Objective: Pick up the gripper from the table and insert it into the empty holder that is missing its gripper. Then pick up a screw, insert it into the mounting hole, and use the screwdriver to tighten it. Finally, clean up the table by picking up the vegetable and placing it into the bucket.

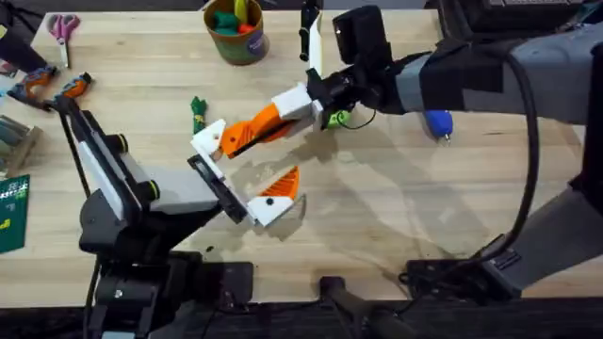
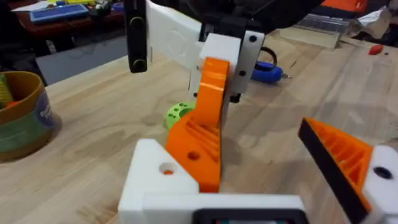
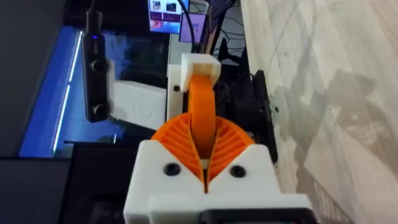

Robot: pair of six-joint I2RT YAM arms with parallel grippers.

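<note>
Right end effector point(image 1: 283, 118) reached across the middle of the worktop point(image 1: 396, 217), its orange pads pinched tight on the gripper point(image 1: 256, 128). In the right wrist view the pads met with the orange piece point(image 3: 202, 112) clamped between them.

Left end effector point(image 1: 240, 174) stood spread wide, holding nothing. Its far jaw was the holder point(image 1: 209, 138), white and bare of a pad; the near jaw carried an orange ribbed pad point(image 1: 282, 184). The gripper's lower end lay against the holder's face point(image 2: 155, 177); whether it was seated could not be told.

Open wood lay between the two arms on the near side, toward the front edge.

The gripper was orange, ribbed on one face, with a small hole low down point(image 2: 202, 146).

The vegetable point(image 1: 198, 111) lay just beyond the holder. The bucket point(image 1: 237, 33) sat well beyond the right end effector, near the far edge. The screwdriver point(image 1: 438, 121) was half covered by the right arm. A lime-green disc point(image 1: 337, 119) peeked from under the right wrist.
</note>
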